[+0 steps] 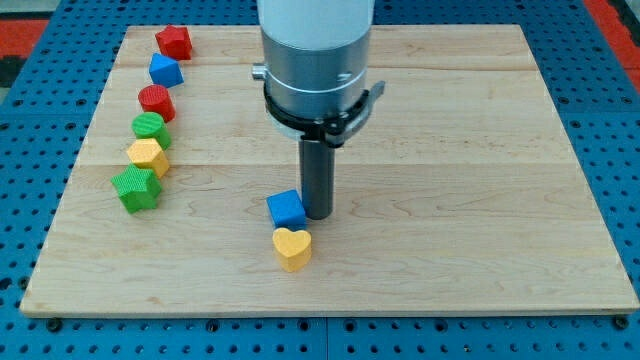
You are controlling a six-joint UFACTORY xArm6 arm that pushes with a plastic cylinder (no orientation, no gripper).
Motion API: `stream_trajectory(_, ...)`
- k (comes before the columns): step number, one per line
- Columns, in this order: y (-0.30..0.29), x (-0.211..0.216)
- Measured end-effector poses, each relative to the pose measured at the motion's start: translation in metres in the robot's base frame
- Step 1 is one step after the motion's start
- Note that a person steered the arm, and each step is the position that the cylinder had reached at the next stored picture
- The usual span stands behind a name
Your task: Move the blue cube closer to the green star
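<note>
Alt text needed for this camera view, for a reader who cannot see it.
My tip rests against the right side of a blue cube near the middle of a wooden board, with a yellow heart just below the cube. The green star ends a column of blocks along the view's left.

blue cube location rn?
The blue cube sits slightly left of centre in the lower half of the board, against the left side of my tip, with the yellow heart just below it, towards the view's bottom.

Blue cube (286, 208), yellow heart (292, 247), green star (137, 188), pale wooden board (480, 200).
</note>
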State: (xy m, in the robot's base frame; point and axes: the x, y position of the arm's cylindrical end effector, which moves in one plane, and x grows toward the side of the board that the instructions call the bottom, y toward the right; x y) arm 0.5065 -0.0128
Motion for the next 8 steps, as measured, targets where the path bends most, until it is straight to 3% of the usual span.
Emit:
stream_trajectory(1, -0.007, 0.003)
stream_trajectory(2, -0.004, 0.037)
stream_trajectory(4, -0.066, 0.015)
stream_trajectory(6, -0.040, -0.002)
stream_trajectory(8, -0.095, -0.004)
